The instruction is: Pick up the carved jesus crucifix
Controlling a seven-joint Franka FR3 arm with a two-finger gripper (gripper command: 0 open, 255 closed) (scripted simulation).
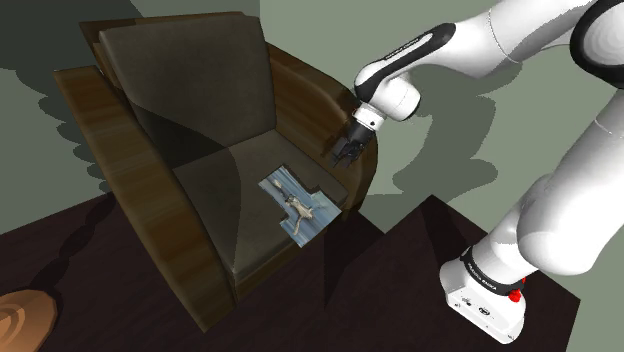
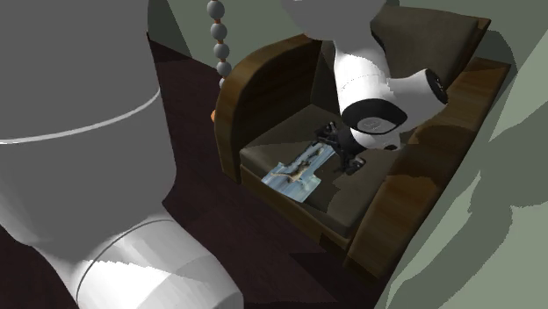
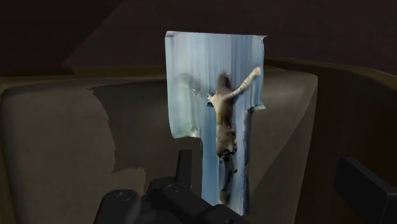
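The crucifix (image 1: 298, 207) is a pale blue-grey cross with a small brown carved figure on it. It lies flat on the dark seat cushion of a brown armchair (image 1: 190, 90), near the cushion's front corner on the shoulder view's right. My gripper (image 1: 347, 153) hangs open a short way above the seat, beside the armrest and just past one end of the cross. In the wrist view the crucifix (image 3: 222, 121) stretches away from the gripper (image 3: 273, 181), its near end between the spread fingers, which touch nothing. The second exterior view shows the crucifix (image 2: 301, 168) in front of the gripper (image 2: 338, 147).
The armchair's wooden armrests (image 2: 263, 79) rise on both sides of the seat, one close beside the gripper. A round wooden object (image 1: 20, 320) sits on the dark floor at the shoulder view's lower left. A beaded post (image 2: 219, 39) stands behind the chair. My stand (image 1: 485, 295) is at the lower right.
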